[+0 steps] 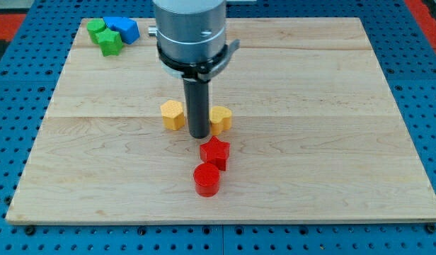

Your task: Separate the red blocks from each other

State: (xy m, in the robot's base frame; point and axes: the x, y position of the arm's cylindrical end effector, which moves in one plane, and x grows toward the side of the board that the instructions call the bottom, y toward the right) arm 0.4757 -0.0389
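My tip [199, 135] rests on the wooden board [331, 142] with no jaws or hand of any kind, only the bare dark rod under the grey cylindrical arm end [190, 32], and it grips nothing. I take the red star block [215, 151] as the landmark. The tip stands just above it toward the view's top and a little to the view's left, near it; whether they touch I cannot tell from this angle. The red cylinder block [207, 179] sits just below the star toward the view's bottom, and the two reds look to be touching or nearly so. Above the star, two yellow blocks flank the rod: a hexagon on the view's left, and a heart on the view's right, partly hidden by the rod. Far from the star, at the board's top-left corner, two green blocks [105, 37] and two blue blocks [123, 28] huddle together
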